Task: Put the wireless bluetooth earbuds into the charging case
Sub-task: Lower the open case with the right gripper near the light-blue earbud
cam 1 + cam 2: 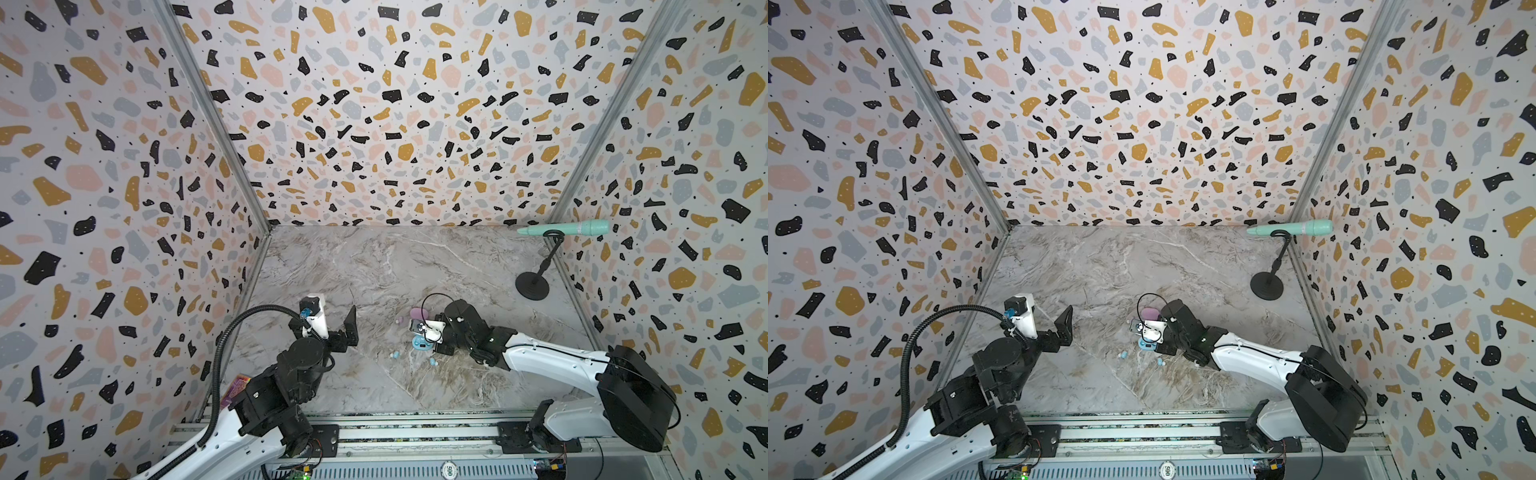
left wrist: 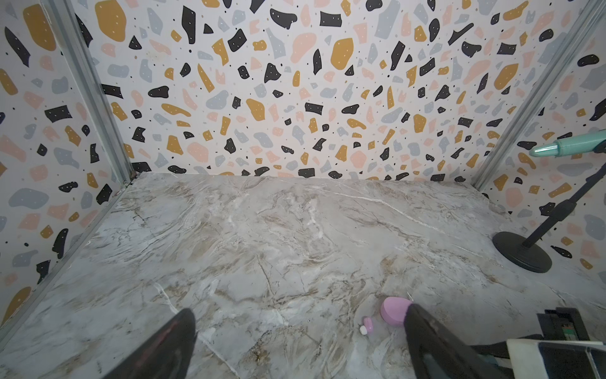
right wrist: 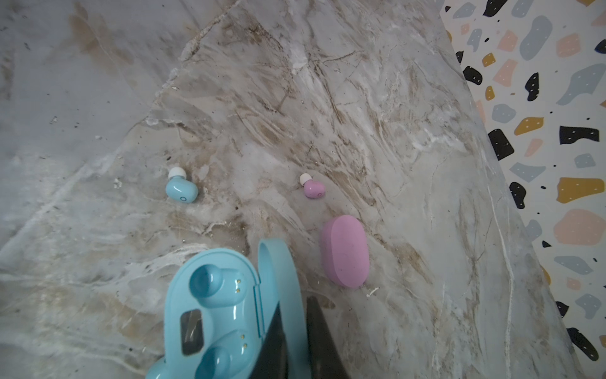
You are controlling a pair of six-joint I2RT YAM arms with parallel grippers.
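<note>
Blue charging case point(image 3: 213, 305): we pinch its lid point(image 3: 278, 259) in the right gripper point(image 3: 295, 305), exposing empty wells; left gripper point(image 2: 300, 311) spread, empty.

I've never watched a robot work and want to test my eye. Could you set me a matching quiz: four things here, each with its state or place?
Things:
1. blue case
2. pink case
3. left gripper
4. mint-green microphone

States or places:
A. lies on a black stand by the right wall
B. closed, lying on the table
C. fingers wide apart, holding nothing
D. open, both sockets empty, lid pinched by the fingers of the right gripper

Pairs: 1-D, 2-B, 3-C, 4-A
</note>
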